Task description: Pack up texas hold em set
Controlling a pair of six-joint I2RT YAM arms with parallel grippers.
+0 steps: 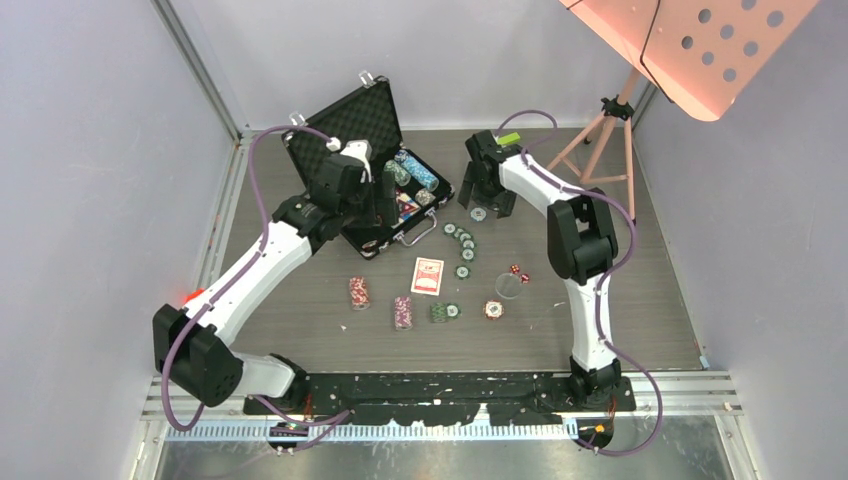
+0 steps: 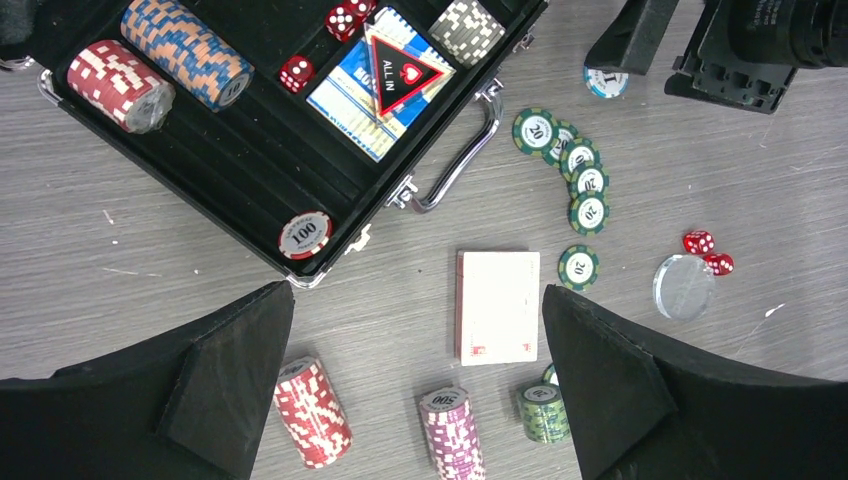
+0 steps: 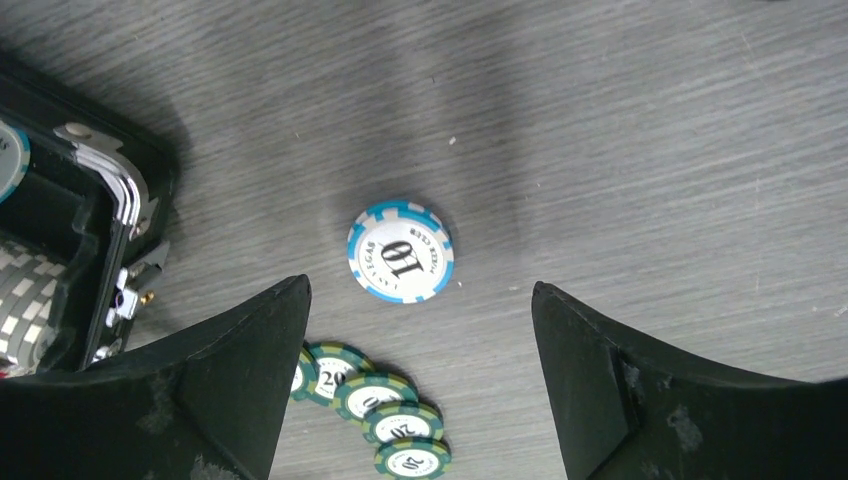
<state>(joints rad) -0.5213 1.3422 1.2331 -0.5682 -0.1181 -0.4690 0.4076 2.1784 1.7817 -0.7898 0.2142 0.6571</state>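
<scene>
**Case open, chips out on the table**

From above, the black briefcase [image 1: 345, 118] sits open at the back of the table [image 1: 640, 310], with its lid up. The left gripper [image 1: 388, 205] hangs over the near edge of the case. The right gripper [image 1: 490, 208] is low over the table, just right of the case. In front of the case lie the red-backed card deck [image 1: 427, 276], two red dice [image 1: 517, 272] and some chip stacks [image 1: 403, 312] on their sides. A pink tripod stand [image 1: 605, 135] is at the back right.

The left wrist camera shows its fingers [image 2: 230, 390] wide apart with nothing held. Inside the case are a red chip roll [image 2: 120, 85], a blue and orange roll [image 2: 185, 50] and one "100" chip [image 2: 305, 235] by the front wall. A row of green "20" chips [image 2: 578, 175] curves on the table beside the silver handle [image 2: 455, 165].

The right wrist camera shows its fingers wide apart too, with nothing held. A blue "10" chip [image 3: 400, 250] lies flat on the table under the gap. The green chips are near it. A corner of the case is at the left.
</scene>
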